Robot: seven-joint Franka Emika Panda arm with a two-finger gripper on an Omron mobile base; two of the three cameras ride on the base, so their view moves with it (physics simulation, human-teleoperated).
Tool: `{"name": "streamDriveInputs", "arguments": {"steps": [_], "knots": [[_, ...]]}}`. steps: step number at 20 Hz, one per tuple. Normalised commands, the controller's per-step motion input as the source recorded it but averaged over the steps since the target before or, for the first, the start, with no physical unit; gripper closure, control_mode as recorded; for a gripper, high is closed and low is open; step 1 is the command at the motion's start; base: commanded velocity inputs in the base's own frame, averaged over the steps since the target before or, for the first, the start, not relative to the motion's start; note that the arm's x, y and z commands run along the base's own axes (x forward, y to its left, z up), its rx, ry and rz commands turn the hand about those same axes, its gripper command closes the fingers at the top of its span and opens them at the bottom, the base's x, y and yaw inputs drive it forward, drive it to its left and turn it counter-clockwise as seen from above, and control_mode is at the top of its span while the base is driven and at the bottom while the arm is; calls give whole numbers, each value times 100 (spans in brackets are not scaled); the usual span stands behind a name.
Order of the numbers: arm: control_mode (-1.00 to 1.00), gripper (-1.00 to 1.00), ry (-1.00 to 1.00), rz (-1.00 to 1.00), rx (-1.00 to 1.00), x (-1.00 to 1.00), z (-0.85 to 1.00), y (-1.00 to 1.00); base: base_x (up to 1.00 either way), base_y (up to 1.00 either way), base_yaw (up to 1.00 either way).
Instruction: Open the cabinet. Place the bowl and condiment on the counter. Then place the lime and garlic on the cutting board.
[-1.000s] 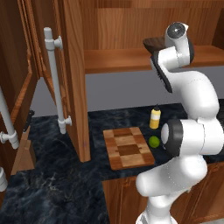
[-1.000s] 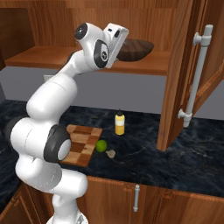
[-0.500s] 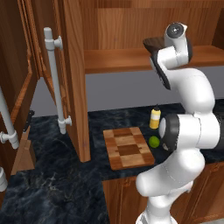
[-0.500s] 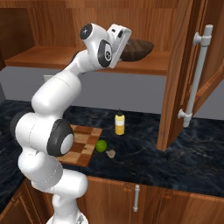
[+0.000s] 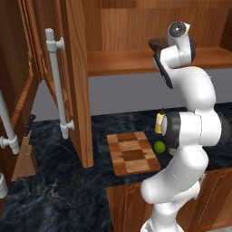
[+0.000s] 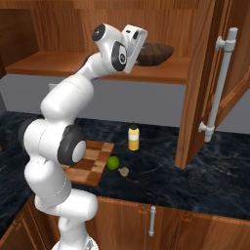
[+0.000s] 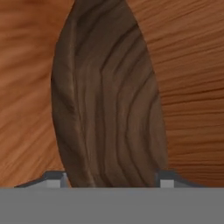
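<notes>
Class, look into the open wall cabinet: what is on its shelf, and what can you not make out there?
The dark brown bowl sits on the cabinet shelf, with the hand at its rim. The arm covers the bowl's near side, so what lies behind it stays unseen.

The cabinet (image 6: pixel 200 83) is reddish-brown wood with clear streaked grain and a soft satin sheen, and its long bar handles (image 5: pixel 58 86) look like smooth pale grey metal. The bowl (image 6: pixel 154 52) on the cabinet shelf is dark brown wood with bold curved grain lines, matt. The surface (image 6: pixel 210 180) is black polished stone veined with pale bluish marbling. The cutting board (image 5: pixel 132 153) is smooth wood in light and dark brown blocks. The condiment (image 6: pixel 133 137) looks like glossy yellow plastic. The robot arm (image 6: pixel 63 105) is smooth white plastic with dark joints.
</notes>
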Motion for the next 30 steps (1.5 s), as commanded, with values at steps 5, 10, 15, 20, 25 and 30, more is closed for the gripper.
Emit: {"name": "streamDriveInputs", "arguments": {"steps": [5, 10, 15, 20, 25, 30], "knots": [[-100, 100, 0, 0, 0, -13, -6, 0, 0, 0, 0], [-100, 100, -4, 0, -7, -96, 4, 25, 0, 0, 0], [-100, 100, -2, 0, -2, -100, 2, 41, 0, 0, 0], [-100, 100, -3, 0, 0, -100, 0, 33, 0, 0, 0], [-100, 100, 0, -5, 1, -100, 0, 10, 0, 0, 0], [-100, 100, 1, -8, 4, -100, 0, 3, 0, 0, 0]]}}
